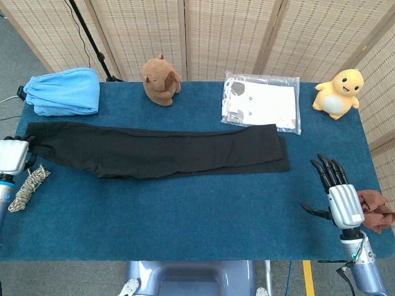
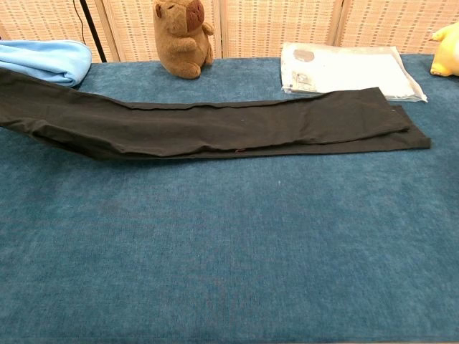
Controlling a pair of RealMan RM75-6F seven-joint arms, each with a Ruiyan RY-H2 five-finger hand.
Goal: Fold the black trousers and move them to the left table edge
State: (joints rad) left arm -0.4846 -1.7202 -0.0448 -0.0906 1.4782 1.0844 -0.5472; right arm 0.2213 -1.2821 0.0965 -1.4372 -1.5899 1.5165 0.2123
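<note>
The black trousers lie folded lengthwise in a long strip across the blue table, waist end at the left edge and leg ends near the middle right. In the chest view the black trousers run from the left frame edge to the right. My left hand grips the waist end at the left table edge. Well clear of the trousers, my right hand hovers at the table's right front, holding nothing, fingers spread. Neither hand shows in the chest view.
A light blue folded cloth lies at the back left. A brown plush animal, a plastic packet and a yellow plush line the back. A rope coil sits near the left edge, a brown rag near the right.
</note>
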